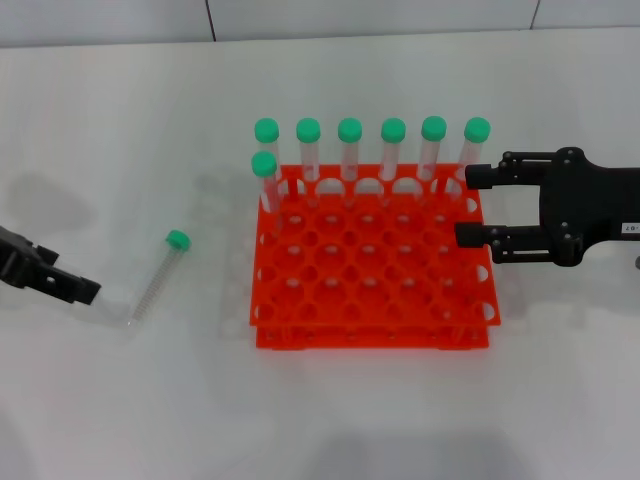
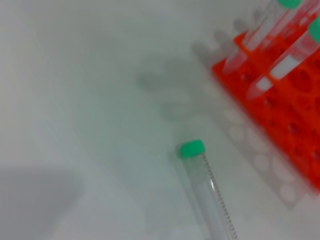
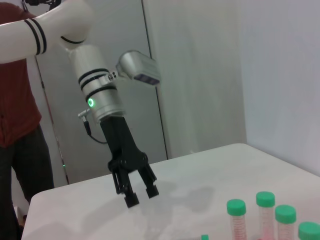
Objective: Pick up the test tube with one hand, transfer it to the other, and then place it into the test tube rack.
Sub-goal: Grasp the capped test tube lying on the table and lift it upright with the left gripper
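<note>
The test tube [image 1: 155, 280], clear with a green cap, lies on the white table left of the orange-red rack [image 1: 370, 335]. It also shows in the left wrist view [image 2: 207, 192], with the rack's corner [image 2: 295, 125] beyond it. My left gripper [image 1: 80, 288], with no label, hangs low at the left edge, a short way left of the tube's bottom end. The right wrist view shows it [image 3: 142, 196] open and empty. My right gripper [image 1: 465, 205], with a white label, is open and empty at the rack's right side, fingers pointing toward the rack's back right corner.
Several green-capped tubes [image 1: 350, 150] stand in the rack's back row, and one more [image 1: 265, 180] stands at the left of the second row. They also show in the right wrist view [image 3: 265, 210]. A person in red [image 3: 15, 100] stands beyond the table.
</note>
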`<state>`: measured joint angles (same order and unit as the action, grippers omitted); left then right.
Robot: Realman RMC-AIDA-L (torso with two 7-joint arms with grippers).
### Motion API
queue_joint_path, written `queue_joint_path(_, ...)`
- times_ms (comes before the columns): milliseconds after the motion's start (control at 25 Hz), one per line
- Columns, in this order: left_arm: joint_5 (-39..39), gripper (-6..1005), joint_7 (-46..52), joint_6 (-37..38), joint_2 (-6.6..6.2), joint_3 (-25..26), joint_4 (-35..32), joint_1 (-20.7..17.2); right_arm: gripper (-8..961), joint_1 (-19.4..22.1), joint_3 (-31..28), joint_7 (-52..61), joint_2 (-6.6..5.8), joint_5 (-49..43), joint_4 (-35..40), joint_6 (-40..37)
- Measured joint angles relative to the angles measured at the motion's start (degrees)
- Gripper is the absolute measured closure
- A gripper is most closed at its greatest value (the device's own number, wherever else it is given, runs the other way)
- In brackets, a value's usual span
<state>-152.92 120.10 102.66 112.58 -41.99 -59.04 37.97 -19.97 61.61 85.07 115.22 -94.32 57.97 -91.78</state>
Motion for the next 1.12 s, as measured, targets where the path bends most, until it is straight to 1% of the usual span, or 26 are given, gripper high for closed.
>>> queue_joint_path(120, -1.4, 118, 2.3, -1.8, 0.77, -3.1, 1.3, 0.9, 260, -0.1, 0.0, -0.2, 0.01, 0.0, 0.0, 0.0)
queue_joint_path(200, -1.5, 118, 3.1, -3.0, 1.75, -4.2, 1.6, 1.1, 260, -0.1, 0.0, -0.5, 0.0, 0.0, 0.0, 0.0)
queue_joint_path(320, -1.9, 119, 5.0, -5.3, 3.11, -5.0, 2.0, 1.6, 260, 0.1, -0.1, -0.7, 0.0, 0.0, -0.1, 0.2)
queue_joint_path(560, -1.4, 119, 9.8, -8.4, 4.27, -5.6, 2.3, 1.8, 260, 0.2, 0.0, -1.2, 0.0, 0.0, -0.1, 0.5)
queue_joint_path(600, -1.4, 119, 10.4, -8.6, 4.53, -5.8, 2.3, 1.8, 260, 0.2, -0.1, -1.3, 0.0, 0.0, -0.1, 0.5)
queue_joint_path(640, -1.3, 119, 10.9, -8.7, 5.06, -5.8, 2.3, 1.8, 260, 0.2, -0.1, -1.5, 0.0, 0.0, -0.1, 0.6)
queue_joint_path(920, -0.8, 120, 11.5, -8.8, 5.57, -6.7, 2.3, 1.4, 260, 0.2, -0.3, -1.5, 0.0, 0.0, -0.1, 0.6)
queue_joint_path(1120, -1.0, 120, 11.9, -8.8, 5.34, -7.3, 2.8, 1.3, 260, 0.3, -0.3, -1.6, 0.0, 0.0, -0.2, 0.5)
